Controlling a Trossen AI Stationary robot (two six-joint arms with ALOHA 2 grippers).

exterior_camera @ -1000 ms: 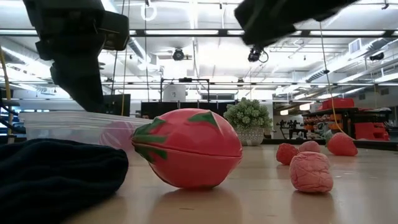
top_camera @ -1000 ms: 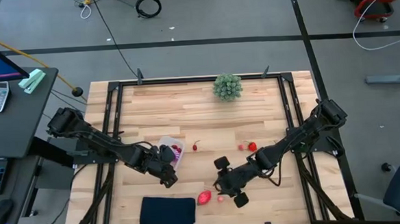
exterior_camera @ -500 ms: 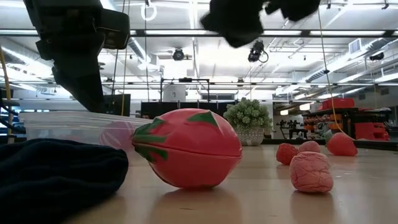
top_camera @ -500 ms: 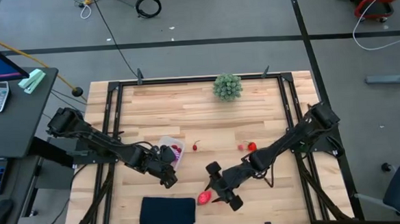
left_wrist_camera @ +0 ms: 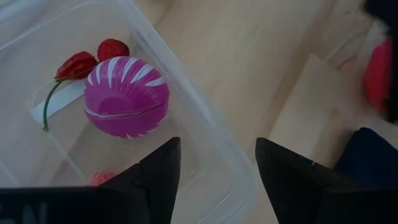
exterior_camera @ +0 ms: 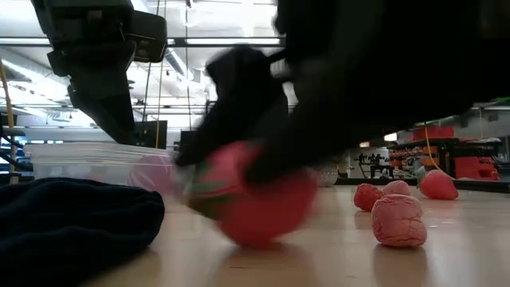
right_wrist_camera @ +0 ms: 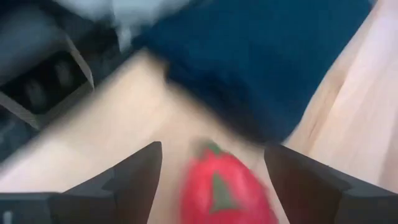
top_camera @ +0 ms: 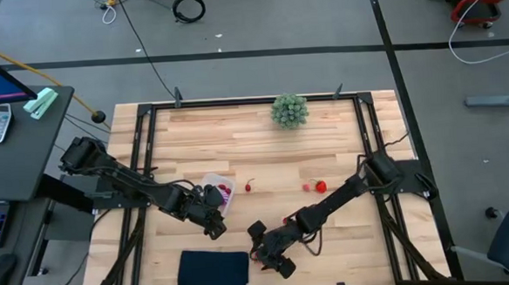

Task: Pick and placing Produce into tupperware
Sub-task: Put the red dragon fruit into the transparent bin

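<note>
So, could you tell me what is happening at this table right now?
Two arms are packing toy produce into a clear tub. The right gripper is open around the big red piece beside the dark pad, not gripping it yet. The left gripper hovers open over the tub, which holds a purple ball and small red pieces. More red pieces lie on the table.

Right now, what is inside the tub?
The tub holds a purple-white ball, a red chili and a small red berry. Another red piece is half hidden behind the left pincer.
</note>
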